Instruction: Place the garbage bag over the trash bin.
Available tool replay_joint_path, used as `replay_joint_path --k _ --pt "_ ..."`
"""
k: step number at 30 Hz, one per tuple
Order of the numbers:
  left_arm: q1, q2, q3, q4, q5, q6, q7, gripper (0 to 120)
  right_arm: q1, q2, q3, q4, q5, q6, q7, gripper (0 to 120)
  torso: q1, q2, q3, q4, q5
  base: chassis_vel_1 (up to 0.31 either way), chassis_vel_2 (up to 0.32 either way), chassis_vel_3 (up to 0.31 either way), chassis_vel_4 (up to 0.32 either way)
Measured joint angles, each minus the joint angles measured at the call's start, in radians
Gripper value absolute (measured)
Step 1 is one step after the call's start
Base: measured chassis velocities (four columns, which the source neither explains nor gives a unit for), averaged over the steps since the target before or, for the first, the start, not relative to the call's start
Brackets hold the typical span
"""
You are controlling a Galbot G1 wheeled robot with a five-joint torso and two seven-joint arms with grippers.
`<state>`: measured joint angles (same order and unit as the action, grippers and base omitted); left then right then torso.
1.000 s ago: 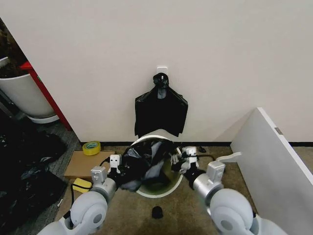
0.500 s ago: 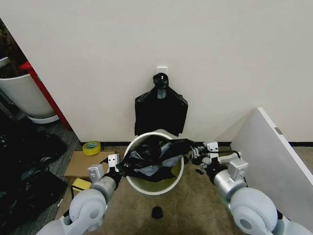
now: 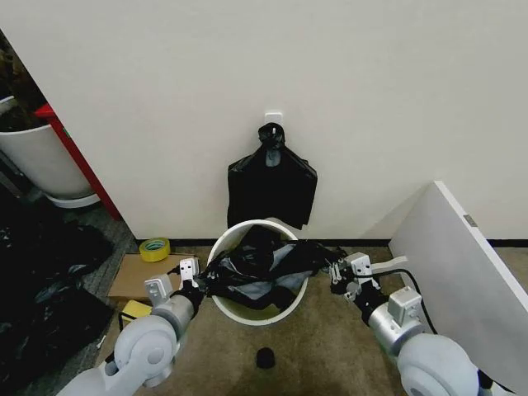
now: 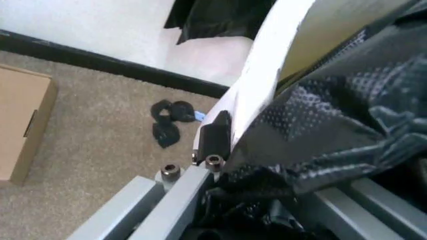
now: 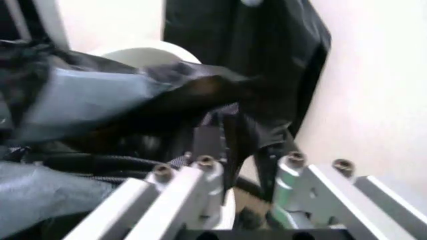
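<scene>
The trash bin [image 3: 257,316] is a round cream-white bucket standing on the carpet by the wall. The garbage bag [image 3: 262,262], thin glossy black plastic, is stretched across its mouth from side to side. My left gripper [image 3: 200,283] is shut on the bag's edge at the bin's left rim. My right gripper [image 3: 334,271] is slightly open at the opposite edge, just outside the right rim. In the left wrist view the crinkled bag [image 4: 333,125] lies against the white rim [image 4: 263,80]. The right wrist view shows the bag [image 5: 167,95] pulled taut in front of the bin [image 5: 143,54].
A flat black bundle [image 3: 271,186] hangs from a wall hook behind the bin. A yellow tape roll [image 3: 153,248] and a cardboard box [image 3: 136,276] lie at left, beside a heap of dark bags [image 3: 41,285]. A white board [image 3: 462,272] leans at right. A small black object [image 3: 265,357] lies in front.
My right gripper has moved out to the right with the bag's edge, from inside the bin to past its right rim. The bag now spans the mouth. The left gripper shifted slightly left.
</scene>
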<state>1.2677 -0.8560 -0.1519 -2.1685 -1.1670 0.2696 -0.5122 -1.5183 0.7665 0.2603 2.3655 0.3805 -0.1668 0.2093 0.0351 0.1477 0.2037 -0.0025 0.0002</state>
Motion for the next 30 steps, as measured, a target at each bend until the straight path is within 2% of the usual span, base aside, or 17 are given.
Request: replay_joint_path --k 2,6,9,10,12,14,16,18,22,24,28,30 --pt "-0.001 0.001 0.001 -0.003 0.0 0.003 -0.001 0 -0.013 -0.005 0.006 0.004 -0.032 0.016 -0.009 15 0.0 0.0 0.0 0.0 0.0 0.0 0.0 0.0 0.0" --pt "-0.007 0.01 0.003 -0.018 -0.008 0.015 -0.008 0 -0.109 -0.041 0.097 0.011 -0.21 0.163 -0.09 34 0.0 0.0 0.0 -0.0001 0.0 0.0 0.0 0.0 0.0" --pt "-0.008 0.012 0.003 -0.021 -0.01 0.017 -0.01 0 -0.127 -0.047 0.123 0.011 -0.251 0.187 -0.107 39 0.0 0.0 0.0 0.0 0.0 0.0 0.0 0.0 0.0" --pt "-0.012 0.016 0.004 -0.025 -0.013 0.022 -0.013 0 -0.174 -0.055 0.181 0.011 -0.342 0.246 -0.151 47 0.0 0.0 0.0 -0.0001 -0.0001 0.0 0.0 0.0 0.0" --pt "-0.014 0.021 0.004 -0.036 -0.019 0.028 -0.017 0 -0.217 -0.059 0.236 0.014 -0.449 0.293 -0.184 55 0.0 0.0 0.0 -0.0001 -0.0002 0.0 0.0 0.0 0.0" --pt "-0.015 0.025 0.003 -0.044 -0.024 0.033 -0.021 0 -0.244 -0.058 0.264 0.023 -0.51 0.318 -0.196 64 0.0 0.0 0.0 -0.0001 -0.0001 0.0 0.0 0.0 0.0" --pt "-0.015 0.026 0.003 -0.046 -0.025 0.034 -0.022 0 -0.248 -0.058 0.268 0.024 -0.52 0.32 -0.196 66 0.0 0.0 0.0 -0.0002 -0.0001 0.0 0.0 0.0 0.0" --pt "-0.014 0.031 0.0 -0.055 -0.027 0.043 -0.028 0 -0.258 -0.059 0.288 0.042 -0.562 0.334 -0.206 77 0.0 0.0 0.0 -0.0001 -0.0001 0.0 0.0 0.0 0.0" --pt "-0.009 0.037 0.0 -0.072 -0.025 0.048 -0.031 0 -0.215 -0.095 0.28 0.068 -0.56 0.305 -0.238 94 0.0 0.0 0.0 -0.0002 -0.0003 0.0 0.0 0.0 0.0" --pt "-0.008 0.038 0.001 -0.074 -0.02 0.049 -0.032 0 -0.192 -0.107 0.26 0.074 -0.544 0.284 -0.238 97 0.0 0.0 0.0 -0.0001 -0.0003 0.0 0.0 0.0 0.0" --pt "-0.006 0.04 0.008 -0.083 0.012 0.053 -0.032 0 -0.055 -0.185 0.155 0.12 -0.393 0.092 -0.231 100 0.0 0.0 0.0 0.0002 -0.0002 0.0 0.0 0.0 0.0" --pt "-0.005 0.041 0.009 -0.087 0.021 0.054 -0.031 0 -0.023 -0.215 0.144 0.119 -0.38 0.054 -0.24 100 0.0 0.0 0.0 0.0003 -0.0003 0.0 0.0 0.0 0.0"
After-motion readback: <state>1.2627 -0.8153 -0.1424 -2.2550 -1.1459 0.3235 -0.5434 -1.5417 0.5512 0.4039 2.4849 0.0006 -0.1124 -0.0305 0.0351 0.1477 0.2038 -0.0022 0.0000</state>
